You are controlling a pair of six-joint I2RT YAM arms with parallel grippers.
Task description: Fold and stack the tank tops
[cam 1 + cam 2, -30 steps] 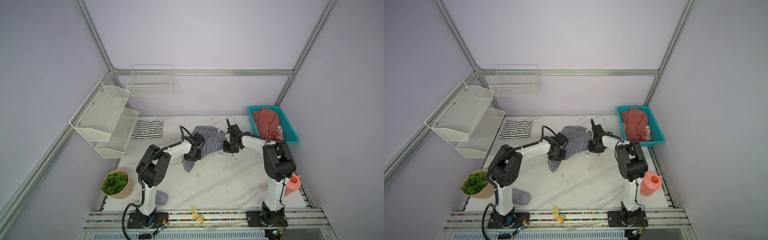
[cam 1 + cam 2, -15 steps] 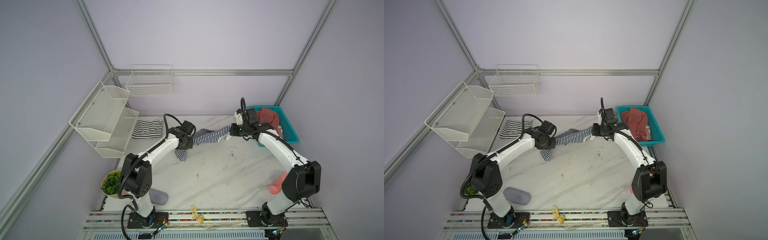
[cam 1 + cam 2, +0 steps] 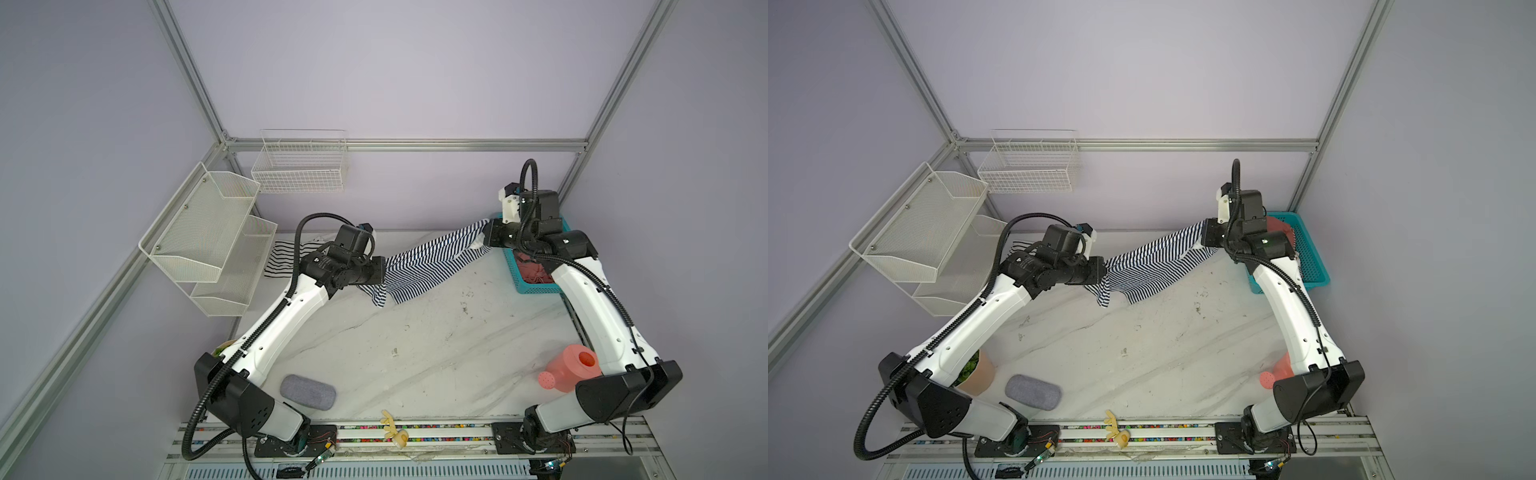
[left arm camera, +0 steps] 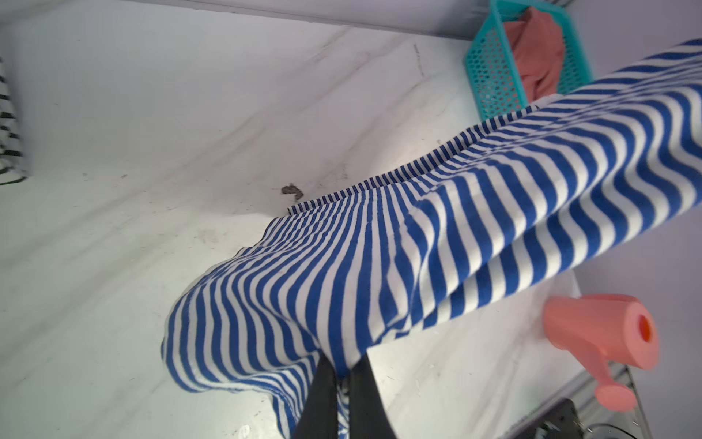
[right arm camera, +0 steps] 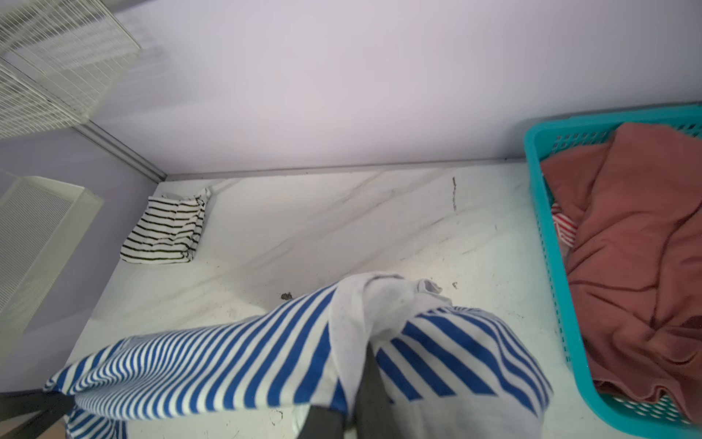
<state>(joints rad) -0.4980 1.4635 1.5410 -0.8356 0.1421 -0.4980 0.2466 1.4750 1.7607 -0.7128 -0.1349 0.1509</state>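
While the left gripper (image 3: 384, 272) and right gripper (image 3: 485, 239) each pinch one end tightly, the navy-striped tank top (image 3: 432, 262) hangs stretched between them above the marble table (image 3: 415, 345). The folded black-striped tank top (image 5: 167, 232) lies in the table's far left corner.

We record the worktop (image 3: 415, 353) as a smooth, marble-patterned surface, white with grey veining, faintly glossy and scuffed dark in places. The navy-striped tank top (image 3: 432, 262) is soft matt knit cloth with plain white trim. The black-striped tank top (image 5: 163, 232) is similar matt cloth. The basket (image 4: 490, 76) is teal perforated plastic and holds a matt rust-red cloth (image 5: 638, 247). The mesh shelf (image 3: 199, 232) is white-coated metal. The watering can (image 4: 596, 330) is smooth matt pink plastic. The frame rail (image 3: 415, 144) is bare brushed metal.
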